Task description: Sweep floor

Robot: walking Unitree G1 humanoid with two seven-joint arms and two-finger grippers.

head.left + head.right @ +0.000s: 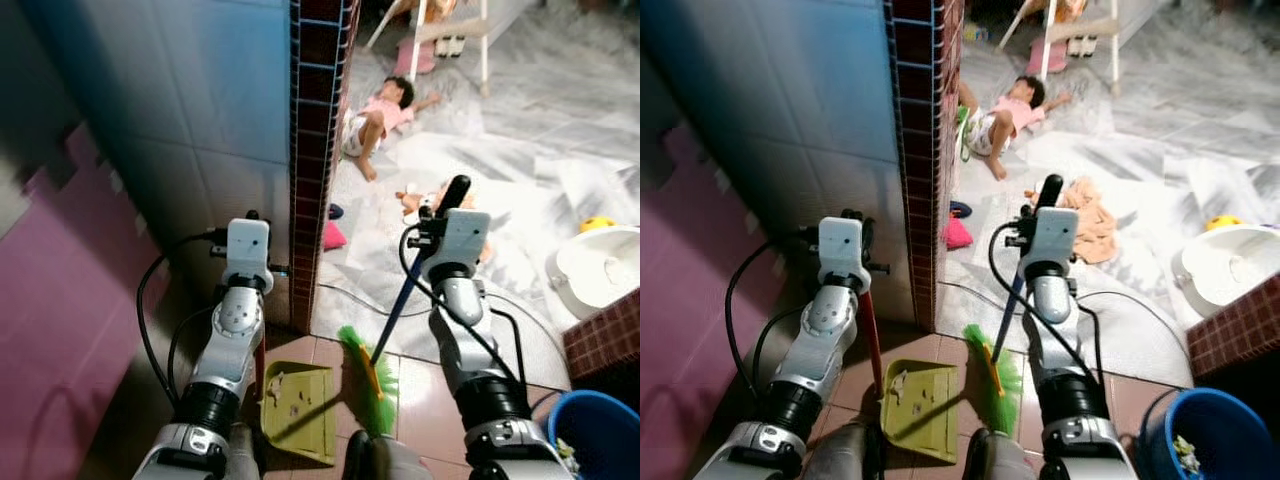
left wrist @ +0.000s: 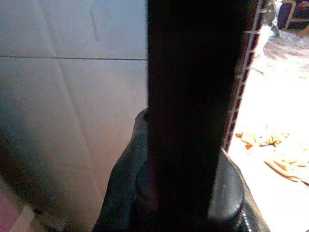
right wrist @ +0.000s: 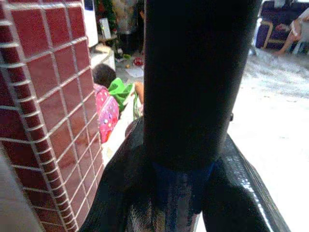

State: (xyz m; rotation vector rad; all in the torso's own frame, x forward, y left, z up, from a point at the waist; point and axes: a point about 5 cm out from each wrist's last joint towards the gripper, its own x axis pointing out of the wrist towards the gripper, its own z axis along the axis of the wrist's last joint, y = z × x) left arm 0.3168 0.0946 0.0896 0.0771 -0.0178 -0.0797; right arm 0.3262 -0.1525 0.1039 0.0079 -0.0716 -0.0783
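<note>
A yellow-green dustpan [image 1: 298, 410] lies on the brown tiles at my feet with bits of dirt in it. Its red upright handle [image 1: 870, 335] runs up to my left gripper [image 1: 853, 224], which is shut on it; the left wrist view has the dark pole between the fingers [image 2: 120, 193]. The green broom head [image 1: 371, 383] rests on the floor just right of the pan. Its blue handle [image 1: 398, 310] with a black top slants up into my right gripper [image 1: 450, 200], shut on it. The right wrist view looks along that handle [image 3: 193, 72].
A brick-tiled wall end [image 1: 318, 150] stands straight ahead, with blue-white tiled wall to its left. A person [image 1: 380, 115] lies on the marble floor beyond. Orange cloth [image 1: 1090, 225], a white basin [image 1: 605, 265], a blue bucket [image 1: 590, 430] and a floor cable [image 1: 350, 297] are nearby.
</note>
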